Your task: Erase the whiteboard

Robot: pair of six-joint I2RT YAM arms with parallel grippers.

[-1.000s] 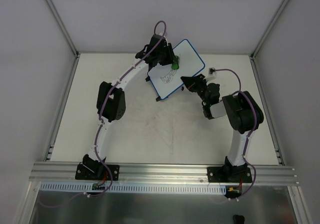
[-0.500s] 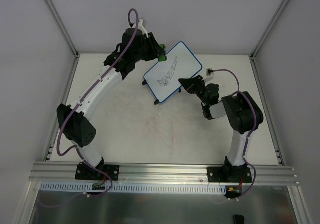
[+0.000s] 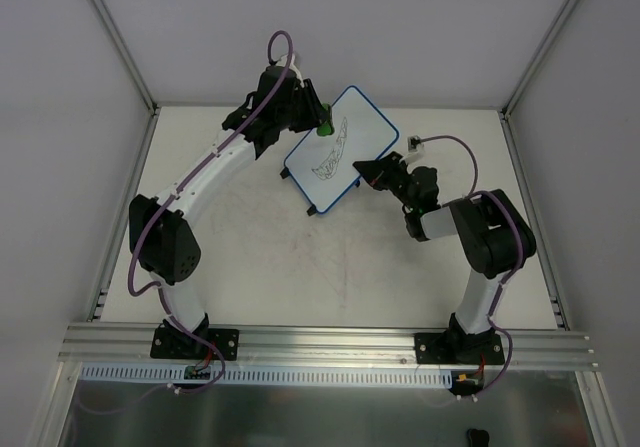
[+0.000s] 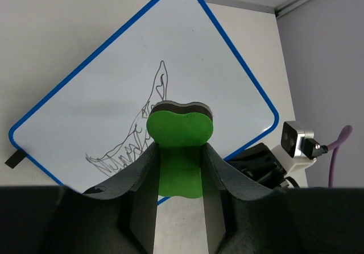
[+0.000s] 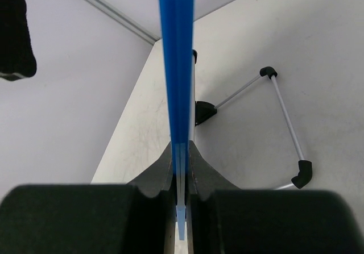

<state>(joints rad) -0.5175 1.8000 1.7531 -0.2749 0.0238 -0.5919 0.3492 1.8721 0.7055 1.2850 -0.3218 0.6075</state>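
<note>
The whiteboard (image 3: 340,155), white with a blue frame and a black scribble (image 3: 331,159), is held tilted off the table at the back centre. My right gripper (image 3: 368,168) is shut on its lower right edge; the right wrist view shows the blue frame (image 5: 176,83) edge-on between the jaws. My left gripper (image 3: 318,119) is shut on a green eraser (image 3: 325,127) at the board's upper left edge. In the left wrist view the eraser (image 4: 180,146) sits over the scribble (image 4: 136,137) on the board (image 4: 187,55); I cannot tell whether it touches.
A thin wire stand with black ends (image 5: 284,123) shows under the board in the right wrist view. A small white camera block (image 3: 417,145) with a purple cable sits right of the board. Grey walls and a metal frame (image 3: 120,42) enclose the table.
My left arm swung left and away from the board with the eraser, then came back to the board's upper left edge. The board has turned and shifted slightly left in my right gripper.
</note>
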